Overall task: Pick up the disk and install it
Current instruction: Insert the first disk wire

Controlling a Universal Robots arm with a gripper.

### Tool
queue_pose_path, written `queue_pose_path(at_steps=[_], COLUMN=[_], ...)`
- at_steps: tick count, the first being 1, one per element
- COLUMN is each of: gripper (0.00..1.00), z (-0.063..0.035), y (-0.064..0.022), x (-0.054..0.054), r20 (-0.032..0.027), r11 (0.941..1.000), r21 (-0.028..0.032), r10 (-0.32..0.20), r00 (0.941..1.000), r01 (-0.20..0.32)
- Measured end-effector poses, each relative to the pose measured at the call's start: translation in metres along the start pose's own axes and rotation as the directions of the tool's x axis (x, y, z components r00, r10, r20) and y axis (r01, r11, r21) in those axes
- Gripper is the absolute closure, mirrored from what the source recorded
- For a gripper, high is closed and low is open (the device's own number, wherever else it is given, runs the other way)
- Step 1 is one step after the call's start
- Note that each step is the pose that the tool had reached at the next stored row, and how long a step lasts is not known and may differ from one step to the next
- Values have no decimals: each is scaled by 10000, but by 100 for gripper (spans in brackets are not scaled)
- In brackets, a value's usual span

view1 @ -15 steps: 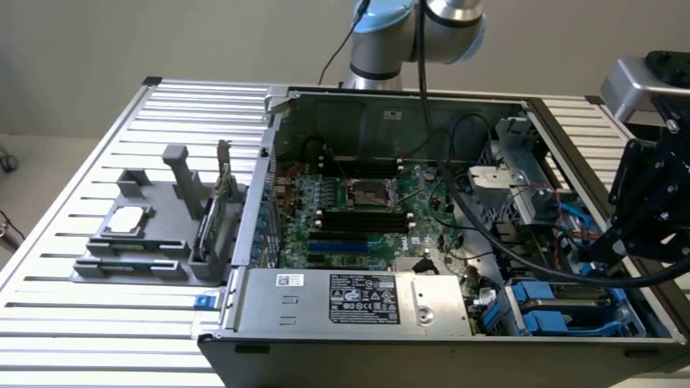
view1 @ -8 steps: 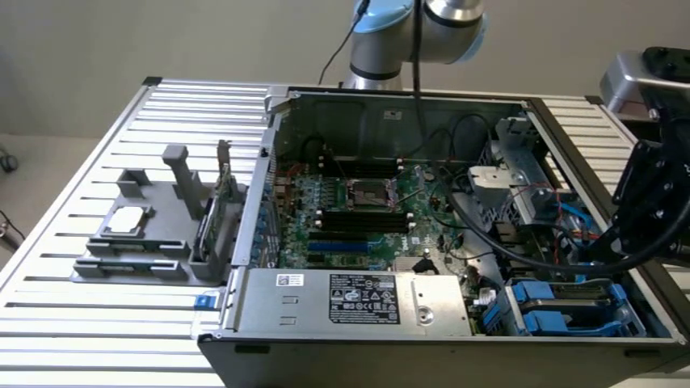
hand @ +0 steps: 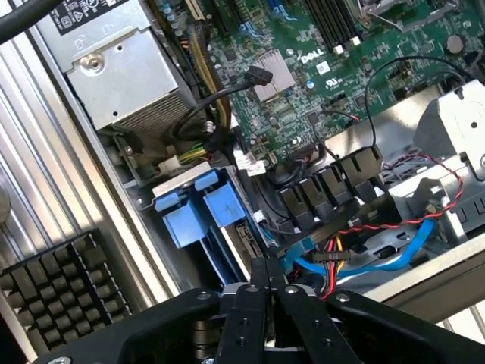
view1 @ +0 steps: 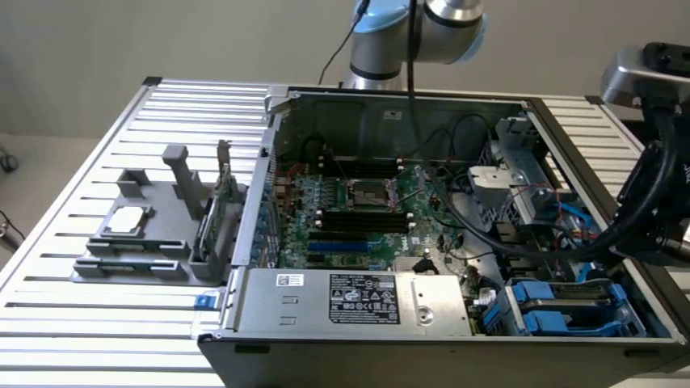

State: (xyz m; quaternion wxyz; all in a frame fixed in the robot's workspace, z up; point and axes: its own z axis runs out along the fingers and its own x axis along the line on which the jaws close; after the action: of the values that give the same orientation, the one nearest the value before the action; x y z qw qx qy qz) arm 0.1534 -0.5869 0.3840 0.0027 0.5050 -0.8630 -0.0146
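Observation:
The disk (hand: 244, 241) sits in its blue carrier (hand: 198, 212) inside the drive bay at a corner of the open computer case. In the exterior view the disk (view1: 568, 293) lies in that bay at the case's front right corner. My gripper (hand: 267, 267) hangs just above the bay's edge, close to the disk. Its black fingers (hand: 256, 284) stand pressed together at the tips, with nothing visible between them. The dark wrist (view1: 658, 218) and its cable bundle reach in over the case's right wall.
The silver power-supply box (view1: 356, 301) fills the case's front, with the green motherboard (view1: 361, 210) behind it. Loose cables (hand: 356, 227) cross beside the bay. A grey fixture (view1: 145, 234) with a small chip stands on the slatted table at the exterior view's left. A black keyboard (hand: 64, 284) lies outside the case.

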Motion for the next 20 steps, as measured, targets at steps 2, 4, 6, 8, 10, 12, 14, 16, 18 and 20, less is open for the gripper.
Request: queue_pose_path(at_steps=[2, 4, 6, 8, 10, 12, 14, 16, 18, 20], gripper=[82, 76, 76, 76, 76, 76, 76, 76, 76, 76], z=[1, 2, 3, 4, 5, 6, 7, 8, 9, 10], y=[0, 0, 0, 0, 0, 0, 0, 0, 0, 0], x=[0, 0, 0, 0, 0, 0, 0, 0, 0, 0], r20=[10, 21, 30, 41, 51, 61, 72, 82, 93, 103], r11=[9994, 9975, 9944, 9900, 9842, 9775, 9690, 9596, 9490, 9373], r21=[3, 6, 9, 11, 13, 15, 17, 18, 18, 18], r10=[351, 711, 1060, 1410, 1769, 2109, 2469, 2814, 3152, 3486], r00=[9994, 9975, 9944, 9900, 9842, 9775, 9690, 9595, 9490, 9372], r01=[-351, -711, -1060, -1410, -1769, -2110, -2469, -2814, -3152, -3487])
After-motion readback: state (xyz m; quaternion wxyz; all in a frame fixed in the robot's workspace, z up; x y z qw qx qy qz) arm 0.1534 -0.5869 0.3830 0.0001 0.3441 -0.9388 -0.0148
